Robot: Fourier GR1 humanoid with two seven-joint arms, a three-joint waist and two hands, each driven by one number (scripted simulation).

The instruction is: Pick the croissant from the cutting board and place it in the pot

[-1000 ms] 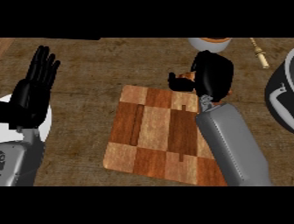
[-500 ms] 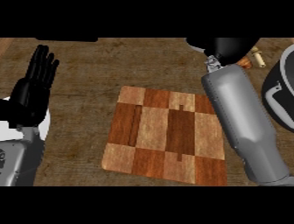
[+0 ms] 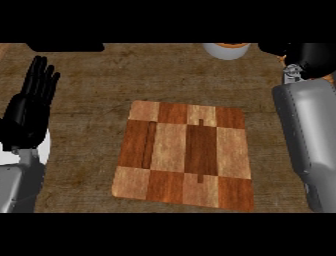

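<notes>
A sliver of orange, likely the croissant (image 3: pixel 320 77), shows just under the right hand (image 3: pixel 315 56) at the upper right corner. That hand is a dark shape, so I cannot tell how its fingers sit. The left hand (image 3: pixel 29 107) rests open at the left edge, fingers up. The checkered cutting board (image 3: pixel 183 152) lies bare on the brown counter (image 3: pixel 90 90).

White cup (image 3: pixel 228 50) with orange contents at counter's (image 3: pixel 90 85) far edge.
</notes>
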